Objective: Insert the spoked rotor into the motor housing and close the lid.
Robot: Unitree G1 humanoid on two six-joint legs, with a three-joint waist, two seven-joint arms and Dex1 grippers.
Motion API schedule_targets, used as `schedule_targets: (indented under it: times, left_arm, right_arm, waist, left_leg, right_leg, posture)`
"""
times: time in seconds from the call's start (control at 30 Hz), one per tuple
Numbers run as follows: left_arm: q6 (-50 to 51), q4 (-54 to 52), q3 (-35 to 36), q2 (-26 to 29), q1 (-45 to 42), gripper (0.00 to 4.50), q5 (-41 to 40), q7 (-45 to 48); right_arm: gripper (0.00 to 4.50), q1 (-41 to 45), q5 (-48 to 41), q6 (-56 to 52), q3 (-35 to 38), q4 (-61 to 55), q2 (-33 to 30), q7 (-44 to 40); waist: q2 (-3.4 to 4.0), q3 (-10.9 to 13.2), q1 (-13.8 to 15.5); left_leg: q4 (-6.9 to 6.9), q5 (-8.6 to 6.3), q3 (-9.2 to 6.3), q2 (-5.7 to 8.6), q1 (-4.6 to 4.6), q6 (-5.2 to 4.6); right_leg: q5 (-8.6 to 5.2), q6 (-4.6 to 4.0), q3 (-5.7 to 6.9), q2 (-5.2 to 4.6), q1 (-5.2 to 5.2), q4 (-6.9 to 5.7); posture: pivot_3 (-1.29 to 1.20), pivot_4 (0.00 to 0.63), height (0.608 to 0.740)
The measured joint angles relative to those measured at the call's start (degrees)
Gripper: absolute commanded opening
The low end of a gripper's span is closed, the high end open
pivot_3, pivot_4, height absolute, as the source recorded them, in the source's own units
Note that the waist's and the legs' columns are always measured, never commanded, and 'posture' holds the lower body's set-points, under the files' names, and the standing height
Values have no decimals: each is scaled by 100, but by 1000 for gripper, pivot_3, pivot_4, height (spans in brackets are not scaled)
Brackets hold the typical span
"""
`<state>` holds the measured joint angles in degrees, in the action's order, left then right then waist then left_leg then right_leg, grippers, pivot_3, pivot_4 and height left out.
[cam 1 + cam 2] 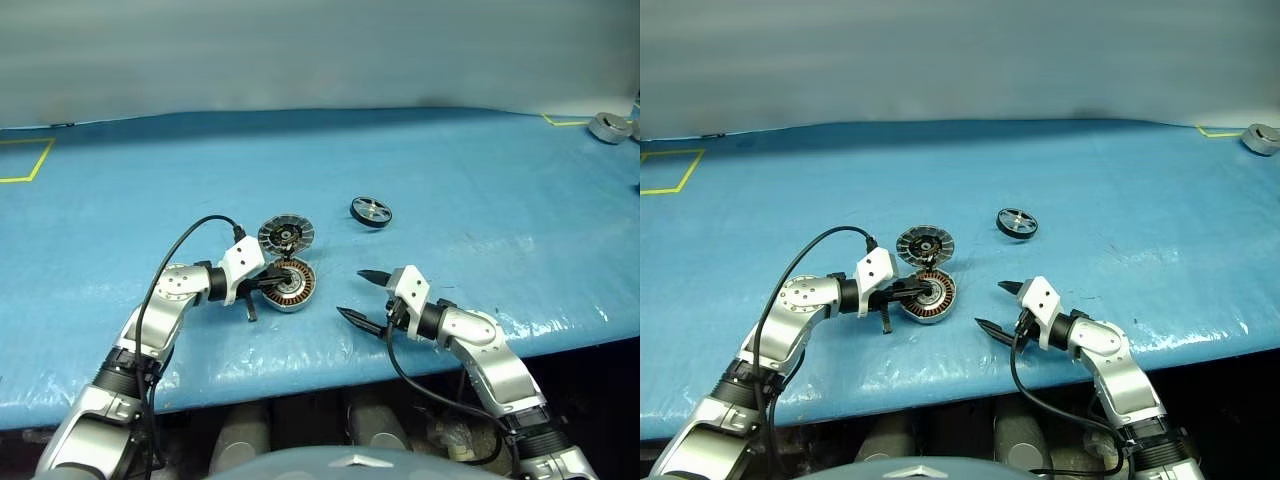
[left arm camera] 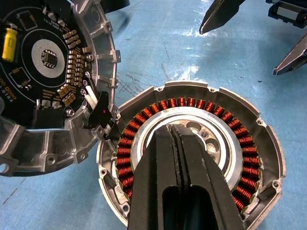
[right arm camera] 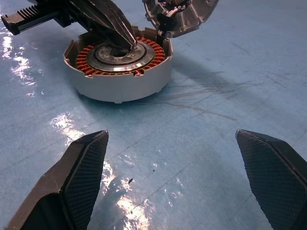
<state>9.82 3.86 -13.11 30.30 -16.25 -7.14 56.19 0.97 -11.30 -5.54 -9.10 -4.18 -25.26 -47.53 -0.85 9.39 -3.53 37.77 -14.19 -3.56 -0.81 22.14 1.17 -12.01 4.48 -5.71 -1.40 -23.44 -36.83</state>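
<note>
Left gripper (image 2: 180,139) pressed together, tips over housing (image 1: 291,285) centre; lid (image 1: 286,235) just beyond; right gripper (image 1: 360,295) spread, apart from housing; rotor (image 1: 371,211) farther off

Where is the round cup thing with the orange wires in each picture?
Left eye view: motor housing, lower middle, under the left hand.
Right eye view, same spot.
Left wrist view, around the shut fingers.
Right wrist view, upper left.
Shared landmark: the lid attached beside it.

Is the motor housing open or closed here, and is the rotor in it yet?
Open and empty. The lid stands swung back beside the motor housing, its copper windings bare. The spoked rotor lies apart on the blue table.
</note>
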Motion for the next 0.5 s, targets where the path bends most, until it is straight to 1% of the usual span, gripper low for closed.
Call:
schedule_targets:
  times: [0.13,0.27,0.5]
  left_arm:
    - [105,-82,-66,114,-3,19,26,10]
    - [147,-255,-236,356,-44,19,209,27]
    - [183,-429,-364,509,-124,19,450,5]
  right_arm:
    - [4500,4,2,0,-3,0,0,4]
    - [4500,12,15,0,-5,0,0,9]
    - [4500,39,19,0,-6,0,0,10]
  waist:
    - [-1,-1,-15]
    - [2,-4,-35]
    - [3,-6,-41]
  left_leg:
    - [-17,0,5,-3,-15,0]
    - [-35,0,10,-5,-26,0]
    - [-49,0,11,-11,-37,0]
  right_leg:
    - [-5,-8,-1,1,5,0]
    - [-10,-17,-2,2,5,-1]
    - [-15,-24,-3,8,5,-3]
  posture:
    - [0,150,740]
    - [0,150,740]
    - [0,150,740]
